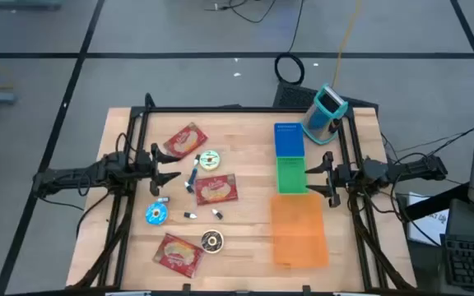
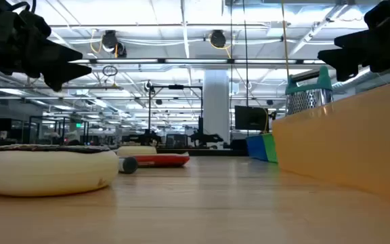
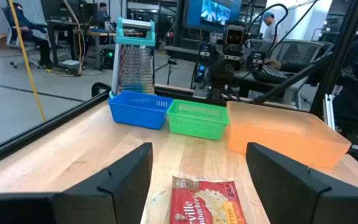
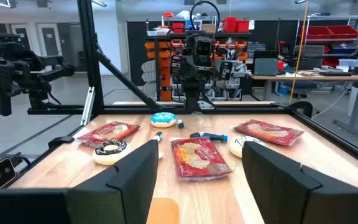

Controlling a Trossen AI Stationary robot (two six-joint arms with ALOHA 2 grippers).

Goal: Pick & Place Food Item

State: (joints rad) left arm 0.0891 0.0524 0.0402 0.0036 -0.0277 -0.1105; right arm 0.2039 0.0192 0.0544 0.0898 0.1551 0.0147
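Nothing placed yet: three bins empty along surface's right edge; left gripper and right gripper fingers released, holding nothing.

Popcorn packet cut off (lower edge)

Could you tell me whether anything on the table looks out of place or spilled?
Nothing looks spilled or damaged. The one oddity is a box grater standing upright at the far right corner behind the blue basket: a kitchen tool among snack packets and donuts.
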